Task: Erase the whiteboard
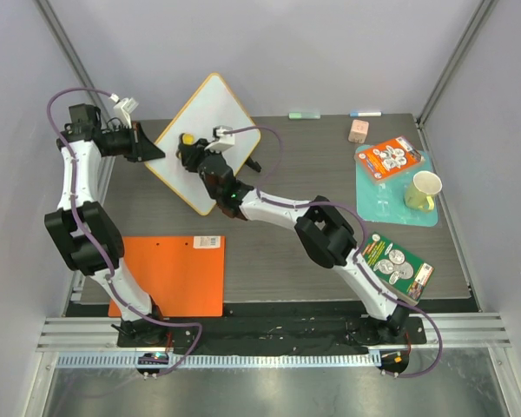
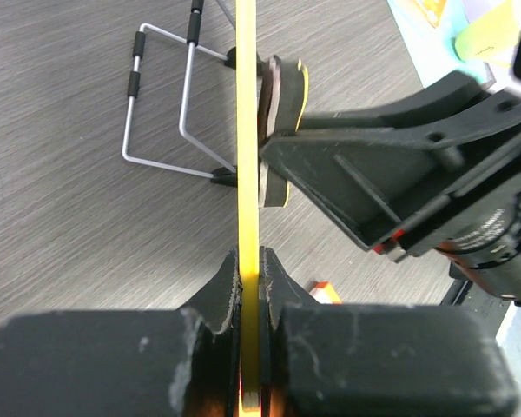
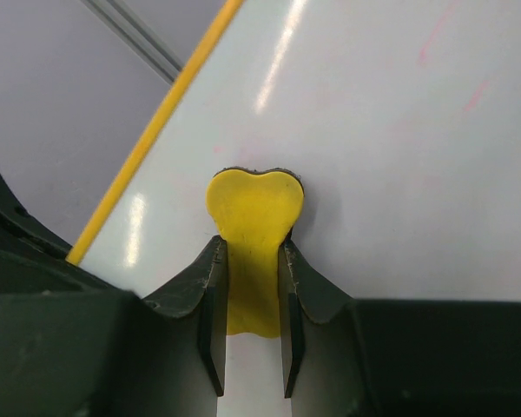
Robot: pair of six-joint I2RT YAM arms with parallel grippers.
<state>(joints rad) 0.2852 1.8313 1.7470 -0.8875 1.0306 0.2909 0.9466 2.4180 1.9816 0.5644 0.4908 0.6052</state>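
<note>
- Leftmost, the left gripper (image 2: 249,287) is clamped on the yellow-rimmed edge of the flat white rectangular whiteboard (image 1: 210,113), raised at a slant over the dark counter's (image 1: 269,261) far-left part.
- Next, the right gripper (image 3: 252,261) pinches a yellow heart-shaped eraser (image 3: 254,204) against the board's face.

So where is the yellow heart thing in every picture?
Top external: yellow eraser left of middle, on the whiteboard.
Left wrist: seen edge-on, upper middle, against the board.
Right wrist: centre, between the right gripper fingers.
Shared landmark: the whiteboard's yellow rim.
</note>
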